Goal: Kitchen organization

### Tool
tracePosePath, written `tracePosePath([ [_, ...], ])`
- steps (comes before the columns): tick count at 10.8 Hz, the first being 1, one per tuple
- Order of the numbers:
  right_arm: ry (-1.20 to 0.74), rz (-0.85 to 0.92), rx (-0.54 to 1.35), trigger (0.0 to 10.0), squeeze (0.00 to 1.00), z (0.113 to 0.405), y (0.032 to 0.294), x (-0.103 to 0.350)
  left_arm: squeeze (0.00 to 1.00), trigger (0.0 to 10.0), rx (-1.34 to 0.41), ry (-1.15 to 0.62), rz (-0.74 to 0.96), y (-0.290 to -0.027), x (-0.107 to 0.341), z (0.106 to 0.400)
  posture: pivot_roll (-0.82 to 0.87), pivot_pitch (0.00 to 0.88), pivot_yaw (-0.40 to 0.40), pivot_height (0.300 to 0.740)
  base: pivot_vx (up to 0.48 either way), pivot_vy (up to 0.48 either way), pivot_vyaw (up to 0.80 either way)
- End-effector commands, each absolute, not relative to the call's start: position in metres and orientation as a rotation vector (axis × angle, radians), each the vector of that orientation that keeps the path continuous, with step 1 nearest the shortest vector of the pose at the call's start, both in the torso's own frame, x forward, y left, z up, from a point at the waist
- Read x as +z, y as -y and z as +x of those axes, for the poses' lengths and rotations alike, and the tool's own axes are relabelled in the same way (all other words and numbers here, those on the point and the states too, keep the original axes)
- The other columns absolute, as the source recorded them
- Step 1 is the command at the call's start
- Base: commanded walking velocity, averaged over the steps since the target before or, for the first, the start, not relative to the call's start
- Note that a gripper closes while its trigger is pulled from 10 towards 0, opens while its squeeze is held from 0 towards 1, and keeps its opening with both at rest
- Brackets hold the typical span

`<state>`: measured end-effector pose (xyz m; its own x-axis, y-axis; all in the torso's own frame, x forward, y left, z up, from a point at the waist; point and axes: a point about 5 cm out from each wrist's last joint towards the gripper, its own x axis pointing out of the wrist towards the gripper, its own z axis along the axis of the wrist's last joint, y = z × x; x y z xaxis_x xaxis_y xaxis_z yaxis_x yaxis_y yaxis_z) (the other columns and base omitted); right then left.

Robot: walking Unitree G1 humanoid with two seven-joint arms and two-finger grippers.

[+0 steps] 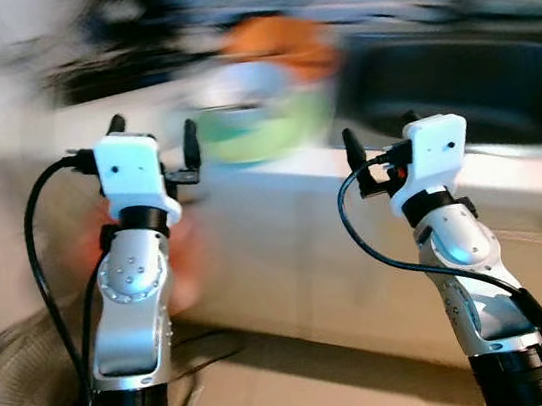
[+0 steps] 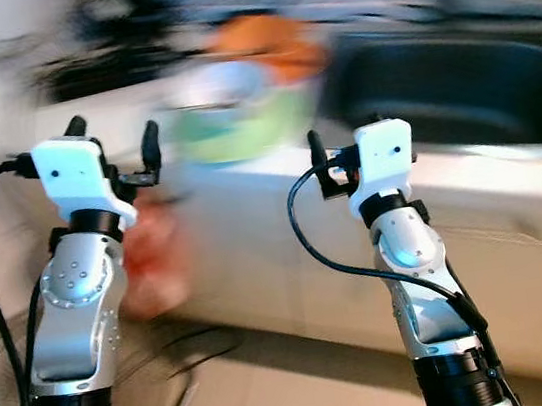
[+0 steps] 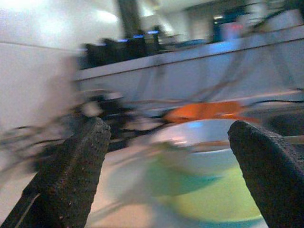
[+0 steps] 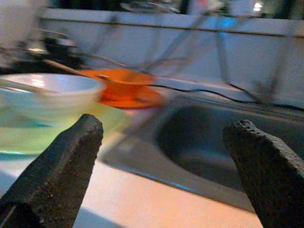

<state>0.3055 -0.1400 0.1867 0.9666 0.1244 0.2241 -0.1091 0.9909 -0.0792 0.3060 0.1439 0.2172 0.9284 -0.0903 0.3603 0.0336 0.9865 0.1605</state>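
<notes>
While the head views smeared badly, I could make out a pale counter (image 1: 277,177) running across in front of me, with a dark sink (image 1: 466,85) sunk into its right part. Both my arms were raised before the counter's front edge.

Left of the sink stood a stack of dishes: a green plate or shallow bowl (image 1: 261,129) at the bottom, a white bowl (image 4: 52,95) sitting on it, and an orange dish (image 4: 126,90) behind, towards the sink. Something thin lay across the white bowl's rim, perhaps a utensil; I could not tell what, nor whether the bowls held any food.

My left gripper (image 1: 154,144) sat just left of that stack and near it, fingers spread wide and holding nothing; its wrist camera looked straight at the white bowl between the two fingertips (image 3: 80,156). My right gripper (image 1: 379,142) hovered over the counter edge beside the sink, also wide apart and empty, with the stack off to its left side.

I judged the left arm the nearer one, so any reach for the dishes would go forward and slightly right from there. The stack was round, with no long axis to line up on.
</notes>
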Motion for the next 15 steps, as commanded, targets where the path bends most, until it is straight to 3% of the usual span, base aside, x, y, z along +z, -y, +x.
tracePosePath([
  [1,0.227,-0.068,0.111,10.0,0.0,0.307,0.141,0.186,0.0,10.0,-0.086,0.375,0.151,-0.141,0.217,0.307,0.02,0.04,0.041,0.74,0.0,0.0,-0.8],
  [3,0.226,-0.071,0.111,10.0,0.0,0.307,0.141,0.186,0.0,10.0,-0.09,0.379,0.144,-0.14,0.218,0.307,0.02,0.04,0.04,0.74,0.0,0.0,-0.8],
  [14,0.326,-0.044,0.11,10.0,0.0,0.309,0.135,0.21,0.0,10.0,-0.184,0.46,0.094,-0.131,0.239,0.308,0.02,0.025,0.051,0.74,0.0,0.0,0.0],
  [15,0.315,-0.033,0.107,10.0,0.0,0.31,0.135,0.209,0.0,10.0,-0.188,0.465,0.095,-0.13,0.24,0.309,0.02,0.023,0.053,0.74,0.0,0.0,-0.8],
])
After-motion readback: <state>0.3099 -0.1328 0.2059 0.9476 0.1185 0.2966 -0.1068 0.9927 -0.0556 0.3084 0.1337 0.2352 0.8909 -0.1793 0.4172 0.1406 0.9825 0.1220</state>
